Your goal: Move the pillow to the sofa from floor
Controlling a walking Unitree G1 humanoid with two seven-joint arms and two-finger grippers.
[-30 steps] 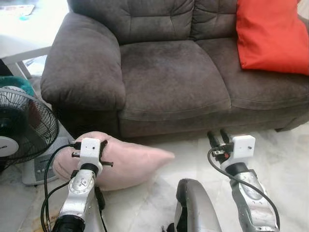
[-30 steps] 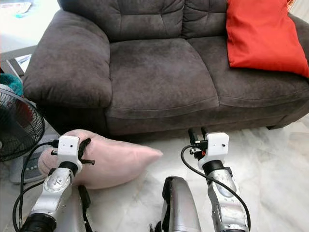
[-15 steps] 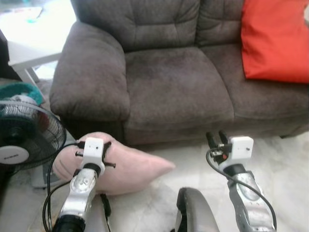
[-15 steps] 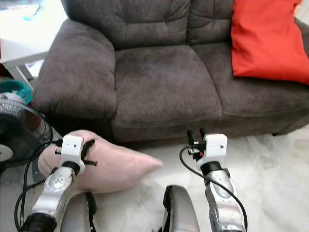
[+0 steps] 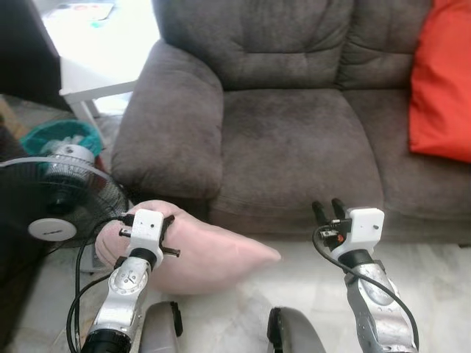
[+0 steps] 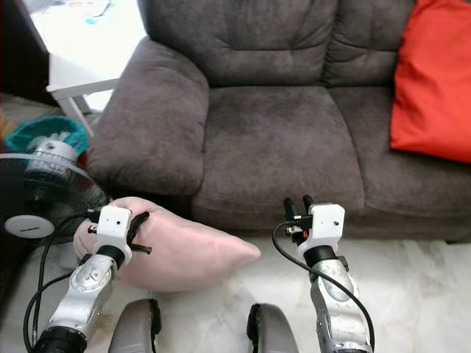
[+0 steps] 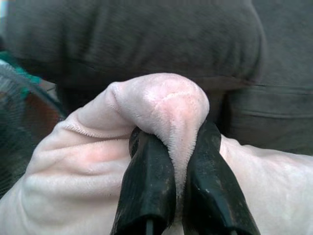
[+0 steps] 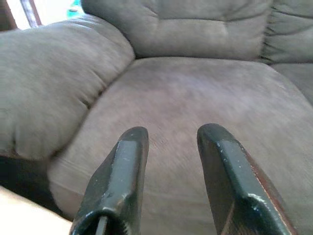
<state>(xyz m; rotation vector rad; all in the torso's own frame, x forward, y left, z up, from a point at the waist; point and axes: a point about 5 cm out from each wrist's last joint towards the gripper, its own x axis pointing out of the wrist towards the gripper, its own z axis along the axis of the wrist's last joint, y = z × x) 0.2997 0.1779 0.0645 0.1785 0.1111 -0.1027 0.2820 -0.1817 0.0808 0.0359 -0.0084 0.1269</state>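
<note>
1. Pink plush pillow [image 5: 206, 250] hangs from the left gripper in front of the grey fabric sofa [image 5: 294, 140].
2. Left gripper [image 7: 171, 161] stays pinched on a fold; right gripper [image 8: 171, 147] hangs parted, empty.
3. View has swung leftward, pillow lifted; placing it on the sofa remains.
</note>
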